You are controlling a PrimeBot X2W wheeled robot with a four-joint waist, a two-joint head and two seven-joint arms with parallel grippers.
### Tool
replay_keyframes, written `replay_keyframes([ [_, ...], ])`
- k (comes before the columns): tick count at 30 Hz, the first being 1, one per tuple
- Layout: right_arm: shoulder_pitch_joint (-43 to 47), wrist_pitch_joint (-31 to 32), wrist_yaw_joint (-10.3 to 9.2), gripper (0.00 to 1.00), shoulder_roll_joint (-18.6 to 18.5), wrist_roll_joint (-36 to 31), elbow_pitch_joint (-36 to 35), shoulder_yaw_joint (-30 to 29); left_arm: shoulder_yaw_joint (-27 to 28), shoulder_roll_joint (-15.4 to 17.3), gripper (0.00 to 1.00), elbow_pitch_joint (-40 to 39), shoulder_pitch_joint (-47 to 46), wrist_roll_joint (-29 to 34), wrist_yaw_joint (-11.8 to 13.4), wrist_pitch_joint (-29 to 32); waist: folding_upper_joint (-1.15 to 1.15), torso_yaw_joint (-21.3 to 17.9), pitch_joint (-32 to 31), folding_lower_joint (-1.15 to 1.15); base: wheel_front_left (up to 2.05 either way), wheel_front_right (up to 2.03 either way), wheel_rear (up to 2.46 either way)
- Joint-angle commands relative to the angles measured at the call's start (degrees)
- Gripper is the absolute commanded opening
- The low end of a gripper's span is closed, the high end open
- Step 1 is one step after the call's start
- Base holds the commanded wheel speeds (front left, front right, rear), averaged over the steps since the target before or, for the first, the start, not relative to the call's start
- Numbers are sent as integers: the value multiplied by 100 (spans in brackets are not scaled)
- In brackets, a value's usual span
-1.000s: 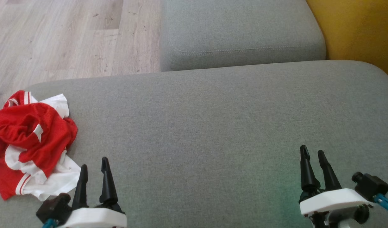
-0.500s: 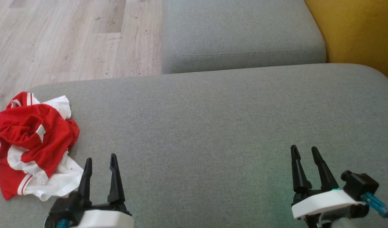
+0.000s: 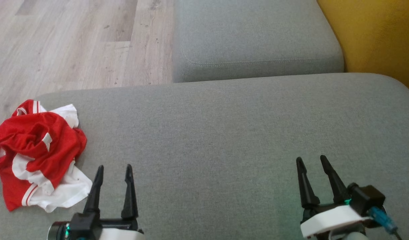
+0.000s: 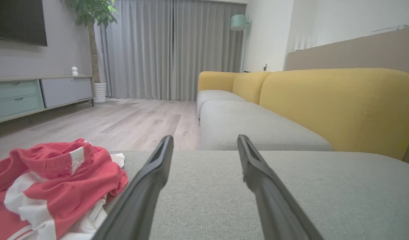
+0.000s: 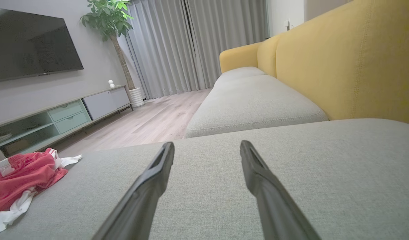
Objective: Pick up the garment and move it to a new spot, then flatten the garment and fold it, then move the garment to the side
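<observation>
I've got both tools sitting low over the grey seat cushion [image 3: 224, 133], fingers pointing away from me across the fabric. My left gripper [image 3: 114, 166] has its two dark fingers spread apart, jaws wide and gripping nothing. The garment [image 3: 37, 153], a crumpled red and white heap, lies just to the left of that gripper, near its outer finger. In the head camera I see the white hem meet the finger's outline, so I can't tell if they are apart. On the left wrist camera the heap bulges up right beside the left finger. My right gripper [image 3: 310, 158] is spread just as wide and is also holding nothing. It sits well apart from the garment, which lies far off to its left near the cushion's edge. Ahead of both sets of fingertips the seat runs to a second grey cushion [image 3: 251, 33]. To the right of the right gripper rises the yellow backrest [image 3: 374, 33], and ahead and left of the left gripper is pale wood floor [image 3: 74, 43].
</observation>
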Motion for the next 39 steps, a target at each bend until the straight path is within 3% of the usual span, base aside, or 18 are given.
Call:
replay_keyframes([
  [1,-126,-118,-4,100,-77,-217,-184,167,97,43,100,-197,-122,258,21,-94,0,10,-31,0,0,0,0],
  [10,-81,-258,-4,100,-82,-748,-162,265,56,52,100,-191,-60,897,92,-233,0,34,-145,0,0,0,0],
  [31,-41,-258,-4,100,-82,-742,-63,207,121,15,100,-51,-35,882,81,-233,0,69,-209,0,0,0,0],
  [39,47,-258,-4,100,-82,-712,-69,143,146,19,100,72,-67,900,69,-233,0,373,-232,0,0,0,0],
])
